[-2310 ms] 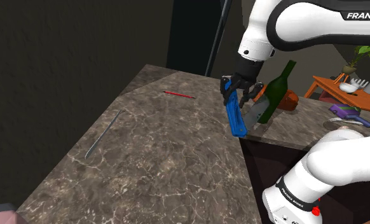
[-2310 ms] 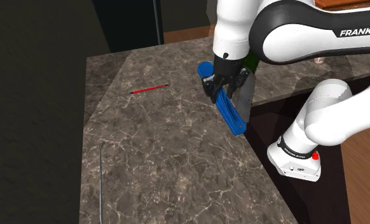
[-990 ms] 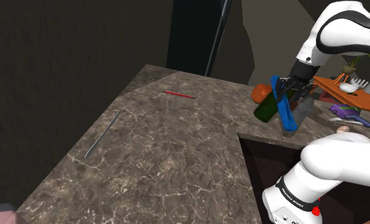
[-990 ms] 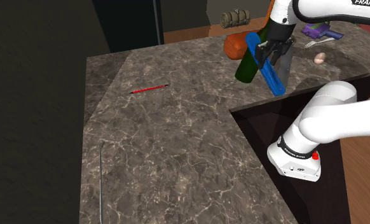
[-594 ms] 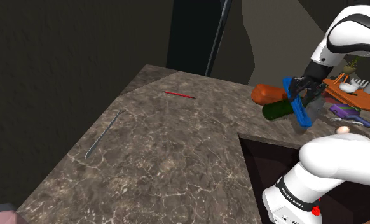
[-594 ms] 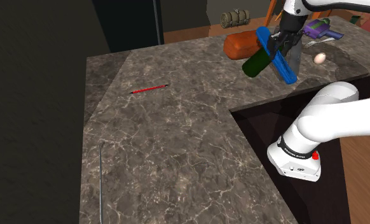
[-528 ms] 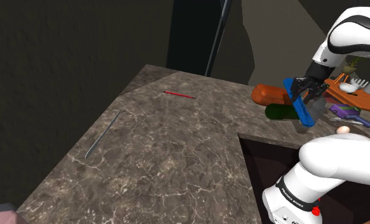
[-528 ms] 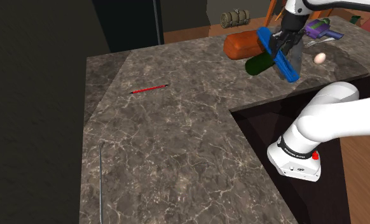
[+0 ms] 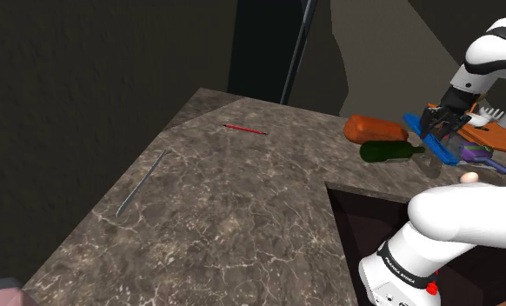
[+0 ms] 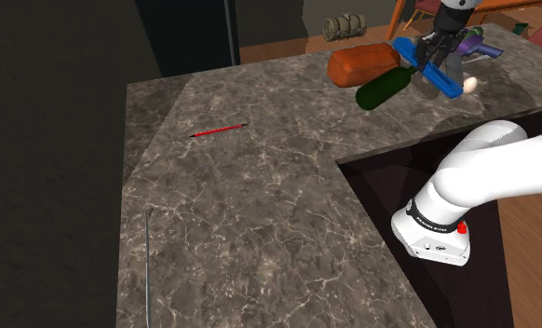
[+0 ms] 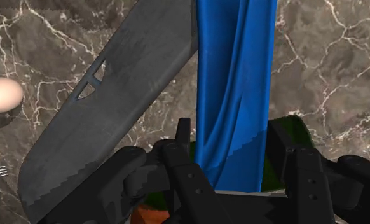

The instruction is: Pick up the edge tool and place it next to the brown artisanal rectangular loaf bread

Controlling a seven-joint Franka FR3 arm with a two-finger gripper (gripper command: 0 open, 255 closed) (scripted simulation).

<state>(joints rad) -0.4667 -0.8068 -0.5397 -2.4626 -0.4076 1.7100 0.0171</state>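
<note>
Listener: Where is the edge tool, and what has hold of it?

Describer: The black gripper has both fingers clamped across the blue handle of a folding knife, held in the air above a dark veined counter. In the second exterior view the knife hangs just beside the brown loaf, by the neck end of a green bottle that lies on its side. An egg sits near.

Listener: How will it handle?

Describer: The wrist view shows the grey blade swung out at an angle from the handle. I judge the knife to be stiff and fairly light, with a smooth handle that may slip, and the hinge could let the blade swing. The middle of the handle, well away from the cutting edge, looks like the safest hold. Setting it down calls for bare counter beside the loaf, clear of bottle and egg.
</note>
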